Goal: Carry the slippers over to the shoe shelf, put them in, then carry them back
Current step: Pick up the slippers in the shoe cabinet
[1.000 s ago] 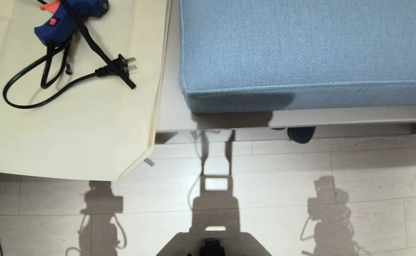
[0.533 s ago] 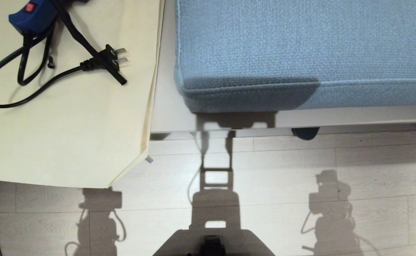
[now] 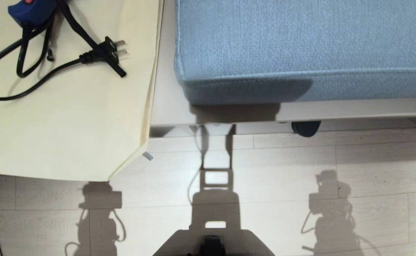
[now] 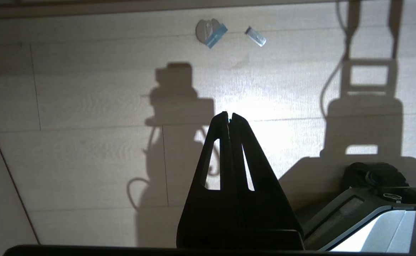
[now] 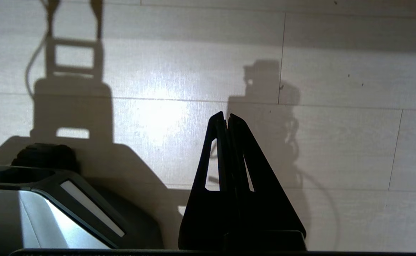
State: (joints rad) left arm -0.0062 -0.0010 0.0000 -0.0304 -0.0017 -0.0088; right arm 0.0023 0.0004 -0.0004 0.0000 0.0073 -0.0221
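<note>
So the biggest thing in the head view is a blue-grey upholstered cushion [image 3: 300, 46], sitting on a pale platform [image 3: 353, 108], and I'll place everything else off that. Below the cushion's front edge there's light wood-plank floor [image 3: 282, 170] with the robot's shadows across it. To the cushion's left, just beside it, is a cream-coloured surface [image 3: 69, 124] with an angled corner. On that surface, well left of the cushion, lies a blue glue gun [image 3: 30, 10], mostly cut off at the frame edge, with its black cord [image 3: 23, 67] looped around and the plug [image 3: 108, 53] lying nearest the cushion. One dark rounded thing [image 3: 306, 128] peeks out from under the platform, right below the cushion's front edge; could be a slipper toe, honestly can't tell. No shoe shelf anywhere in view.

Both arms hang over bare floor, nearer the robot than the cushion. The left claw [image 4: 228, 115] is pinched fully closed and empty, and the right claw [image 5: 226, 115] is the same, tips together with nothing in them. A tiny scrap of tape [image 3: 147, 156] sits on the floor off the surface's corner.
</note>
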